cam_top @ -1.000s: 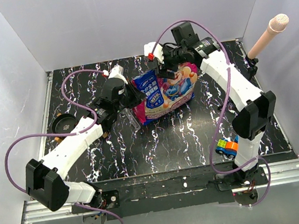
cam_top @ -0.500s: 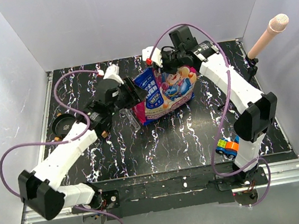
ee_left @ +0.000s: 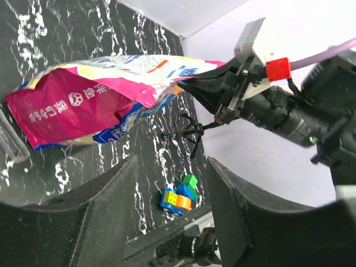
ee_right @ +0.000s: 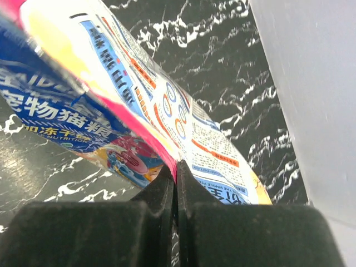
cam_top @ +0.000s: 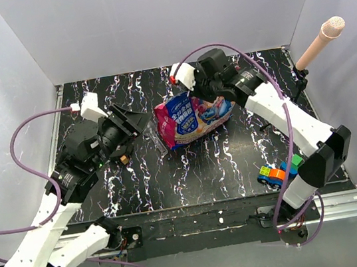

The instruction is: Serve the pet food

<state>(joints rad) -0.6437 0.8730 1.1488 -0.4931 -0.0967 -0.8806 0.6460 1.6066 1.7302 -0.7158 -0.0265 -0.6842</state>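
Left arm (cam_top: 47,223) rises from its base at 7 o'clock, wrist at 9 o'clock. Left gripper (cam_top: 137,118) aims toward 3 o'clock, jaws apart, holding nothing. Right arm (cam_top: 298,122) runs from its 5 o'clock base toward 1 o'clock, elbow at 4 o'clock. Right gripper (cam_top: 189,95) points toward 8 o'clock, fingers (ee_right: 161,189) pinched on the pet food bag (cam_top: 190,118) edge.

left gripper (cam_top: 131,119) has been opened and pulled back from the pet food bag (cam_top: 187,122) toward the surface's (cam_top: 204,170) left edge. right gripper (cam_top: 194,96), open earlier, has been clamped onto the bag's far edge.
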